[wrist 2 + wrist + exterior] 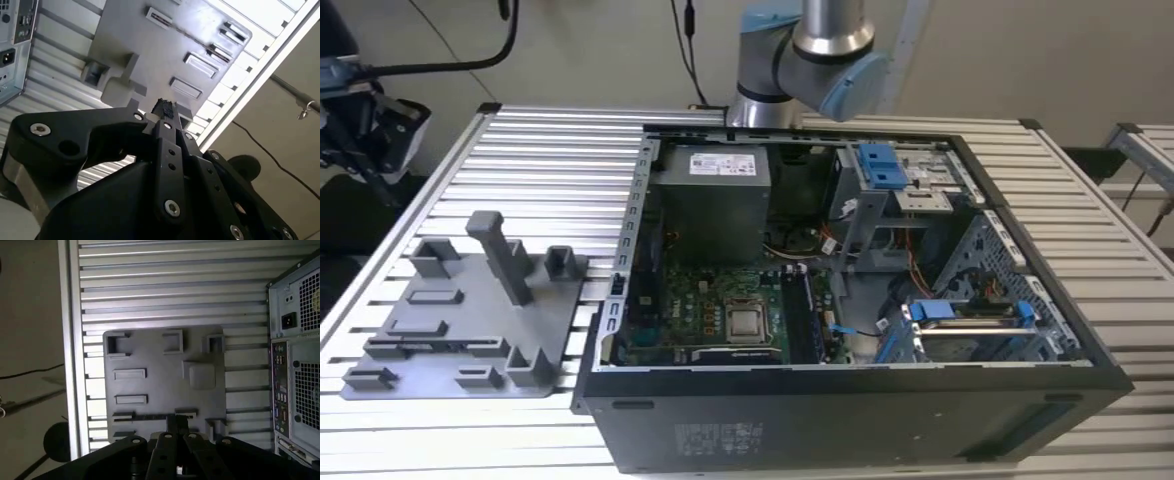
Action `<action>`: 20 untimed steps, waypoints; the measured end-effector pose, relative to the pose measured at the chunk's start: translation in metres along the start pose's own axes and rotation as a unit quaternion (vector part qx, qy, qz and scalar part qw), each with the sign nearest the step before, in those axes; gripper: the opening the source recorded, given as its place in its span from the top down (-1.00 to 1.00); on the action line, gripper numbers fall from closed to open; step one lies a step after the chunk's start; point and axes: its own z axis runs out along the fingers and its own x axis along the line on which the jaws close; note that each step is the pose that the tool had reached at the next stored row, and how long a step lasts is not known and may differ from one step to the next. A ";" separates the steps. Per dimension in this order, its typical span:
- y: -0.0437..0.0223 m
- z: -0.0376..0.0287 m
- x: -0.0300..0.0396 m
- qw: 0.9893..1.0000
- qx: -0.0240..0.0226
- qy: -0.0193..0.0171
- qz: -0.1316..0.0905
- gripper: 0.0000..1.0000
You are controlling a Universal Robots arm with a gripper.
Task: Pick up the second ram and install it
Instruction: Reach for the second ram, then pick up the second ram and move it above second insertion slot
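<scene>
Jaws drawn together, nothing between them; gripper [176, 424] hangs high over the grey tray [160, 385]. Dark strip in the tray's near slot looks to be the second ram [150, 417], untouched, on the exterior view's left of the computer case [854, 300]. Pickup not begun; install outstanding.

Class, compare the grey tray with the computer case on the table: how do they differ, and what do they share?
The grey tray is a low flat plate with blocks and a post; the computer case is a deep box, open on top. The tray is light grey, the case black and much larger. Both rest on the slatted table.
</scene>
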 end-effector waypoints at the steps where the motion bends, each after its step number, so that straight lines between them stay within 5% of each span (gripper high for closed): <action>1: -0.0022 0.0002 0.0017 1.000 0.000 0.000 0.000 0.79; 6: -0.0101 0.0019 0.0104 1.000 0.000 0.000 -0.002 0.79; 20: -0.0147 0.0035 0.0116 1.000 0.000 0.000 -0.005 0.79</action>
